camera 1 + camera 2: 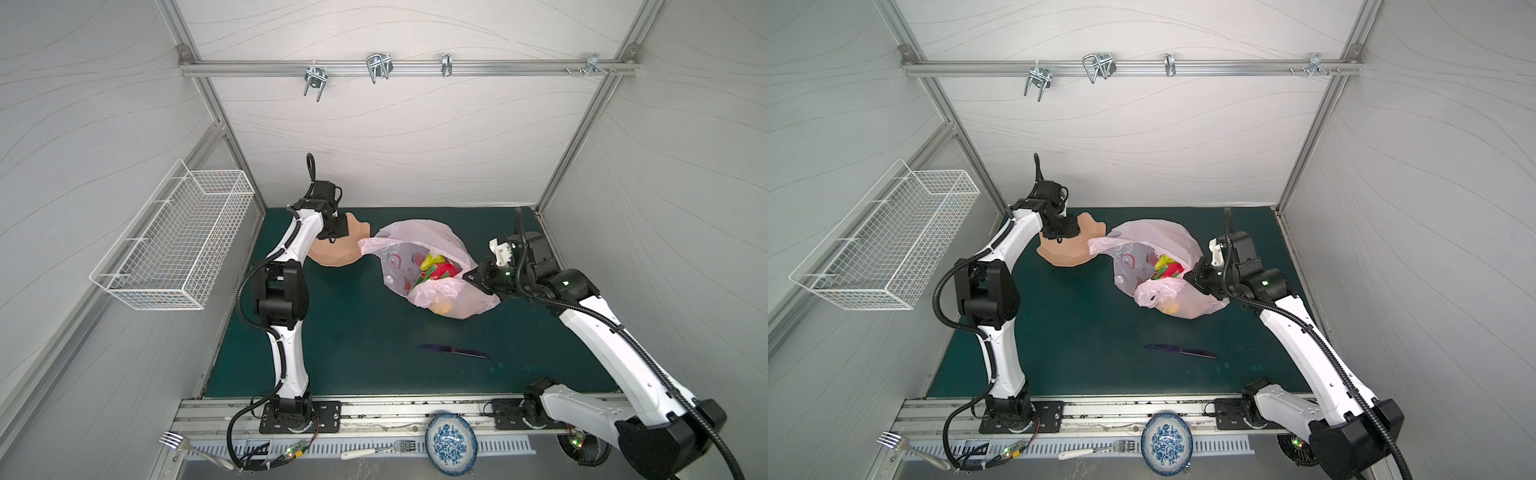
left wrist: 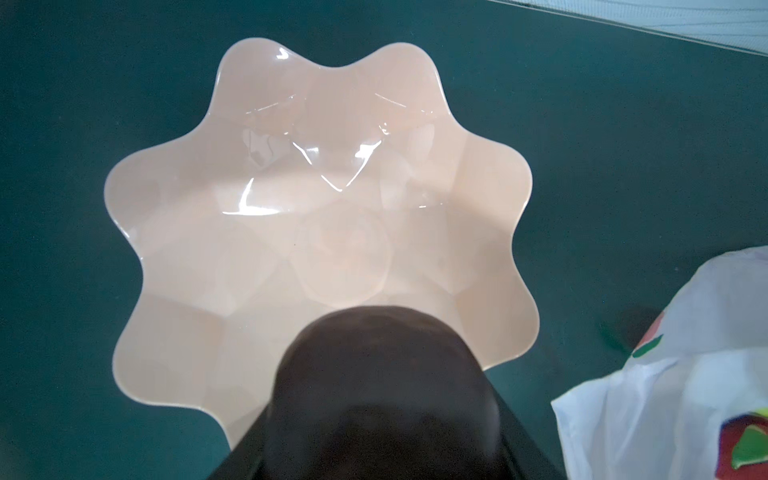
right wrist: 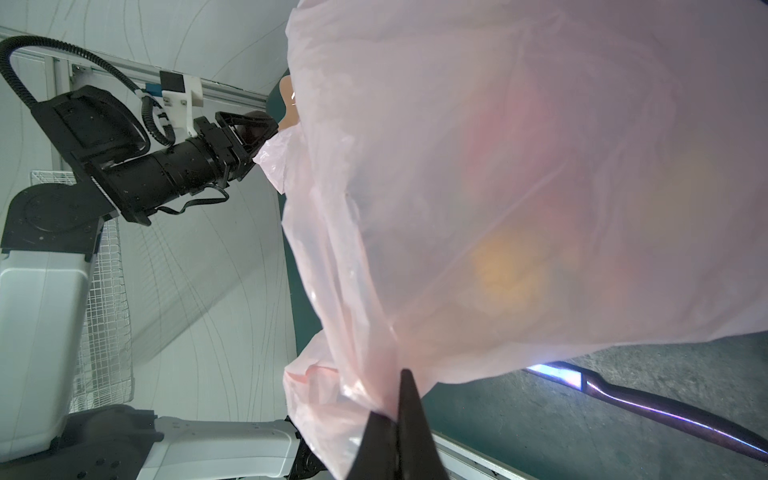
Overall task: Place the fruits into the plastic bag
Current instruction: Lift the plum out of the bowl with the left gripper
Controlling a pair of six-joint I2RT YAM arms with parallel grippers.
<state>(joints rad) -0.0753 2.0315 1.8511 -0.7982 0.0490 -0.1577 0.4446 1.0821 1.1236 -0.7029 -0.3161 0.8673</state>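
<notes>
The pale pink plastic bag [image 1: 415,245] [image 1: 1154,237] lies on the green mat, its mouth held up. My right gripper [image 1: 471,276] [image 3: 399,399] is shut on the bag's rim, the film pinched between the jaws. Inside the bag lie fruits: a red-green dragon fruit with a yellow one [image 1: 436,268] [image 1: 1167,268], and an orange-yellow shape [image 3: 507,270] shows through the film. My left gripper [image 3: 259,129] hangs over the empty peach scalloped bowl [image 2: 332,187] [image 1: 332,255], shut on a dark brown round fruit [image 2: 382,374].
A purple knife [image 1: 453,351] lies on the mat in front of the bag. A white wire basket [image 1: 174,241] hangs on the left wall. A blue-patterned plate [image 1: 451,442] and two forks [image 1: 183,446] [image 1: 382,449] lie on the front rail.
</notes>
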